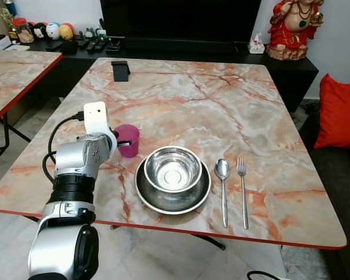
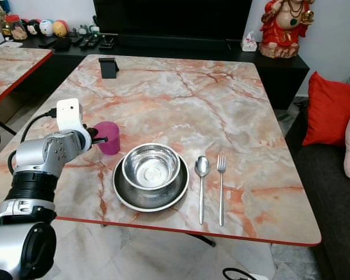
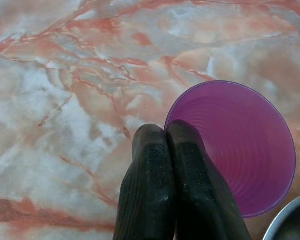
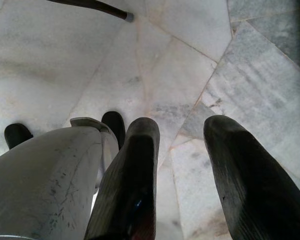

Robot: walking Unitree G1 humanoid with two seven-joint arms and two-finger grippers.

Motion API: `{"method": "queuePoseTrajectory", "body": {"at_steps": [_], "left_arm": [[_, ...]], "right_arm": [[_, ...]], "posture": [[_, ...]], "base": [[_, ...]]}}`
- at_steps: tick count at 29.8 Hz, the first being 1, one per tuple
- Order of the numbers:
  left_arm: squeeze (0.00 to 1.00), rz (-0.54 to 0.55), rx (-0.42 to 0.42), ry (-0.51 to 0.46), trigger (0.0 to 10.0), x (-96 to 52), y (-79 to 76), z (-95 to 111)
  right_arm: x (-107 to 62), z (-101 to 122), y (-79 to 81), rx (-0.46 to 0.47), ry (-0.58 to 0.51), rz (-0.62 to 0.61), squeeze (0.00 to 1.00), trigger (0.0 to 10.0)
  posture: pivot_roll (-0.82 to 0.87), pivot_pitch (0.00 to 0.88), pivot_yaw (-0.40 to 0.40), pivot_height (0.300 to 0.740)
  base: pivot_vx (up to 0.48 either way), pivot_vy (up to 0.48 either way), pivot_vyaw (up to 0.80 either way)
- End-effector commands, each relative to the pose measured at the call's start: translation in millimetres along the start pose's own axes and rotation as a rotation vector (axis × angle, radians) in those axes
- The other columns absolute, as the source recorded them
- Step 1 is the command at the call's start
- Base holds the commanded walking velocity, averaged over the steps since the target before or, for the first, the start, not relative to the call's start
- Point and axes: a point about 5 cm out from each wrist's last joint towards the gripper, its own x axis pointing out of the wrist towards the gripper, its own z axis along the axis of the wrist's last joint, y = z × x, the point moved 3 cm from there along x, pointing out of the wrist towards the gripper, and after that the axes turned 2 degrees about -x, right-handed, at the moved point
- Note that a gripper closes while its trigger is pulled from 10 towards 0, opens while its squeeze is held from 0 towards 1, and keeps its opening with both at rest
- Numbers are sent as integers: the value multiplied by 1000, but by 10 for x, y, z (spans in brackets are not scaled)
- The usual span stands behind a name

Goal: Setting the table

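A purple plastic cup (image 1: 129, 140) stands upright on the marble table (image 1: 221, 99), just left of a steel bowl (image 1: 172, 168) nested in a steel plate (image 1: 144, 195). My left gripper (image 3: 166, 131) is shut on the cup's near rim, one finger (image 3: 190, 165) inside the cup (image 3: 240, 150) and the other outside. To the right of the plate, a spoon (image 1: 223, 178) and a fork (image 1: 242, 178) lie side by side. Down at my side, my right gripper (image 4: 182, 127) hangs open over the tiled floor.
A black phone stand (image 1: 121, 70) sits at the table's far left. A second marble table (image 1: 11, 70) stands to the left. A red cushion (image 1: 338, 111) lies on seating at the right. A dark cabinet with a red statue (image 1: 291, 26) runs behind.
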Motion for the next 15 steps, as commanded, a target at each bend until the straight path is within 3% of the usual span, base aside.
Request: {"method": "queuePoseTrajectory", "body": {"at_steps": [1,3,4,5,9,11,15], "left_arm": [[0,18,0,17,10000,11,21,-45],[0,20,-1,17,10000,11,24,-45],[212,22,-1,17,10000,12,26,-45],[267,23,-2,16,10000,13,28,-44],[325,23,-1,12,10000,13,30,-40],[655,25,-2,9,10000,16,36,-38],[722,33,15,0,10000,15,45,-26]], "right_arm": [[-7,-49,-16,11,19,-6,0,10000],[-7,-48,-17,11,18,-6,0,10000],[-7,-47,-17,11,18,-5,0,10000],[-7,-45,-17,11,17,-5,0,10000],[-6,-43,-19,11,16,-6,0,10000],[-7,-39,-55,13,16,-10,0,10000],[-8,-42,-81,15,17,-12,0,10000]], "posture": [[5,0,-9,740],[5,0,-9,740],[6,0,-9,740],[5,0,-9,740],[5,0,-9,740],[5,0,-8,740],[5,0,-8,740]], "base": [[0,0,0],[0,0,0],[0,0,0],[0,0,0],[0,0,0],[0,0,0],[0,0,0]]}}
